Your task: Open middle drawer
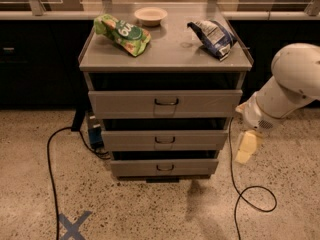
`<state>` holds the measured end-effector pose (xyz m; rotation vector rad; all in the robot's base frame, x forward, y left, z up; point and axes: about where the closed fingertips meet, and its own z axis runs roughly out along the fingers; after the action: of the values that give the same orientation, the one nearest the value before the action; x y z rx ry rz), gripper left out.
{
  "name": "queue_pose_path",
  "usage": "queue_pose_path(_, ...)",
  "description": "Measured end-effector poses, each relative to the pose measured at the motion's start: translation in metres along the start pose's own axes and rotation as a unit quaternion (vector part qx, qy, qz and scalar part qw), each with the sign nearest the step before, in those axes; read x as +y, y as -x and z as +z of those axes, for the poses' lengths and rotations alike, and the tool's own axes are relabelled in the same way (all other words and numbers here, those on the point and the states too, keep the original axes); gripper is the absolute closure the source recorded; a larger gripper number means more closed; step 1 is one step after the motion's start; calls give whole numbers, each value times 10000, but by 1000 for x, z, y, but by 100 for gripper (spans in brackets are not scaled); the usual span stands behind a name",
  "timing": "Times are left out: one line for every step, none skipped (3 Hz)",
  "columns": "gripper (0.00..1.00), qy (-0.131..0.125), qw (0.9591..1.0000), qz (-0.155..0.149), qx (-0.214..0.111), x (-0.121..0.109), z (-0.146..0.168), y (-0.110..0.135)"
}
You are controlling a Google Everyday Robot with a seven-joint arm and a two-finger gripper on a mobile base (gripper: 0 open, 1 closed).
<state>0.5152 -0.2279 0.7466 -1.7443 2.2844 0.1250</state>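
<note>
Nearest, down and far to the left of the gripper (246, 148), a blue tape cross (73, 224) is stuck on the speckled floor (150, 214). Below the gripper and slightly to its right, a black cable (256, 198) curls into a loop on the floor. A second cable (50, 169) runs along the floor far to its left.

The gripper hangs pointing down from the white arm (287, 86), in the air to the right of the grey cabinet (165, 59). It is open.

The middle drawer (165, 140) lies to the gripper's left at about the same height. Its right end is near the gripper but apart from it, and its small dark handle (164, 140) is further left, untouched. The bottom drawer (164, 167) is left and lower; the top drawer (166, 104) is left and higher. A dark gap shows above each front.

On the cabinet top, up and left of the gripper, a blue and white bag (214, 36) lies closest. A green bag (122, 34) lies further left. A pale bowl (151, 15) sits behind and between them.
</note>
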Motion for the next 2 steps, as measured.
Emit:
queue_pose_path(0, 165, 9999, 43, -24, 0, 21, -4)
queue_pose_path(0, 165, 9999, 43, -24, 0, 21, -4)
